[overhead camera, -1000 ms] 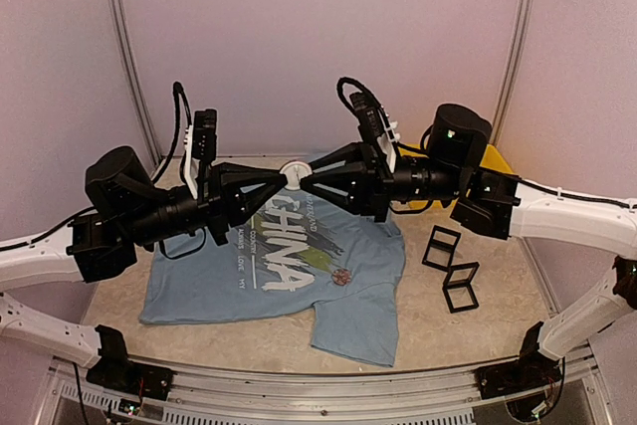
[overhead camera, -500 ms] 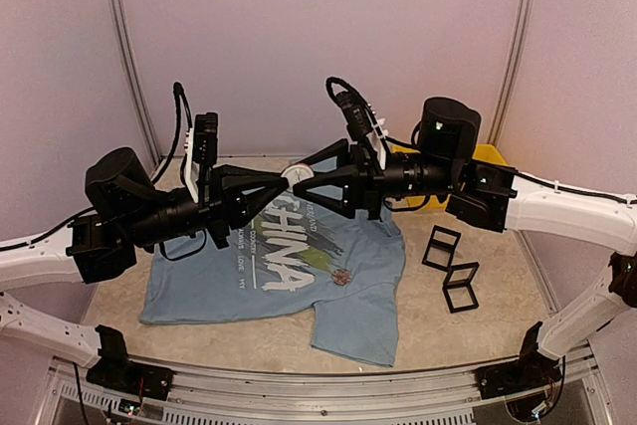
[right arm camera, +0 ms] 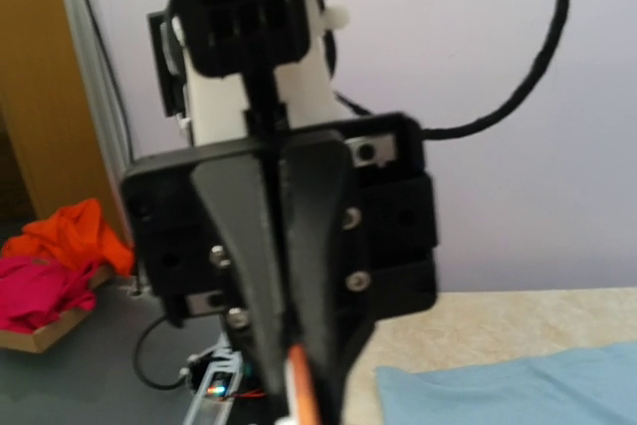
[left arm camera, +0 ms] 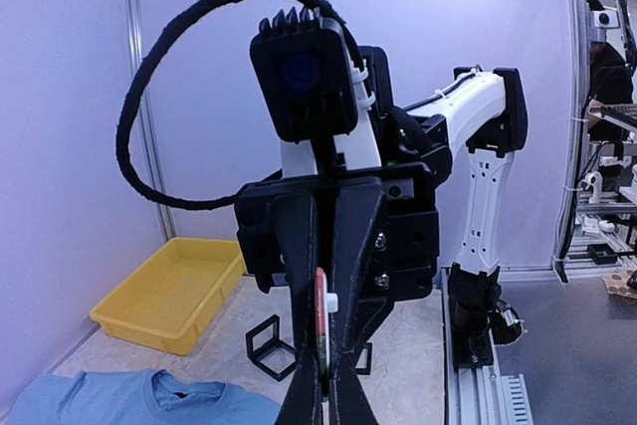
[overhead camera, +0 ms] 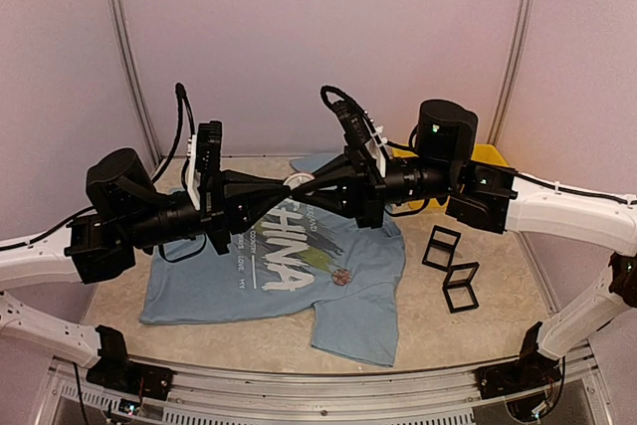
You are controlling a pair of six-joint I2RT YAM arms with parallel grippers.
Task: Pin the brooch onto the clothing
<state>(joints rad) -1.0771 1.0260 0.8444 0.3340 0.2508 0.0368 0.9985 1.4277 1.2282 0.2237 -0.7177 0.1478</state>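
The brooch (overhead camera: 297,183) is a small round disc held in the air between both grippers, above the printed chest of the light blue "CHINA" T-shirt (overhead camera: 269,286) lying flat on the table. My left gripper (overhead camera: 286,187) and right gripper (overhead camera: 308,186) meet tip to tip and both are shut on it. In the left wrist view the brooch (left arm camera: 320,330) is edge-on, red and green with a white back piece, pinched at my left gripper (left arm camera: 325,385). In the blurred right wrist view its orange edge (right arm camera: 304,385) sits at my right gripper (right arm camera: 302,407).
A small reddish item (overhead camera: 341,277) sits on the shirt's chest. Two black open frames (overhead camera: 441,247) (overhead camera: 460,287) stand right of the shirt. A yellow tray (overhead camera: 495,158) is at the back right, also in the left wrist view (left arm camera: 169,291). Orange and pink cloth (right arm camera: 60,266) lies off the table.
Both wrists have rolled and the right gripper has shifted a little left. The brooch is still held between both grippers.
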